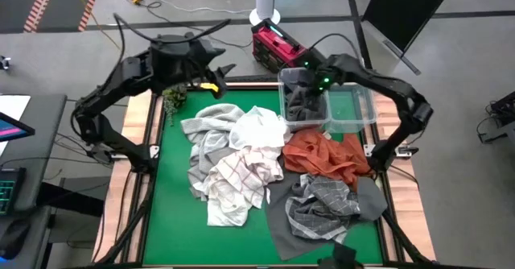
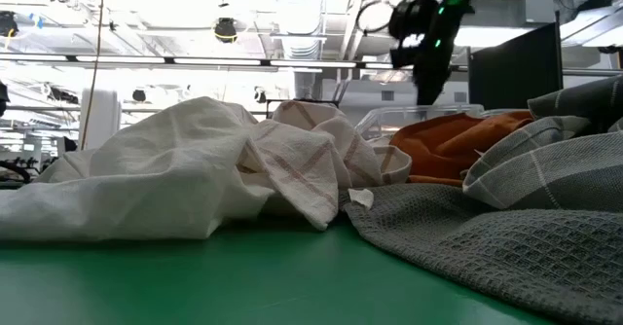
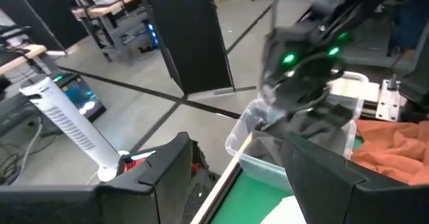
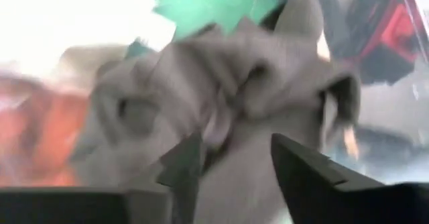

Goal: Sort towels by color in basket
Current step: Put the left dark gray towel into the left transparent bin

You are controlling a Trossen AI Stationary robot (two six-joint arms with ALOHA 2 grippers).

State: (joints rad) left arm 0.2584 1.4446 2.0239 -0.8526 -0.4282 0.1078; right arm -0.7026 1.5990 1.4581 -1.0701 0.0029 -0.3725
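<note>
A clear two-part basket (image 1: 358, 116) stands at the table's far right. A dark grey towel (image 1: 304, 106) lies bunched in its left compartment. My right gripper (image 1: 312, 88) hangs right over that towel, open and pointing down. The pile on the green mat holds a light grey towel (image 1: 208, 136), a white one (image 1: 259, 126), a white one with red check lines (image 1: 241, 176), a rust-orange one (image 1: 326, 155) and grey ones (image 1: 322, 208) at the near right. My left gripper (image 3: 251, 184) is raised over the far left corner, open, nothing between its fingers. My right gripper comes from above, its open fingers (image 4: 191, 157) on either side of the dark grey towel's bunched top (image 4: 228, 110). I cannot tell whether they touch the cloth. The towel rests in the basket's left compartment.
The basket's right compartment (image 1: 354, 104) shows bare bottom. A small plant (image 1: 173, 100) sits at the far left corner, and a red-and-black device (image 1: 273, 43) behind the table's far edge. Bare green mat (image 1: 173, 196) lies along the left side.
</note>
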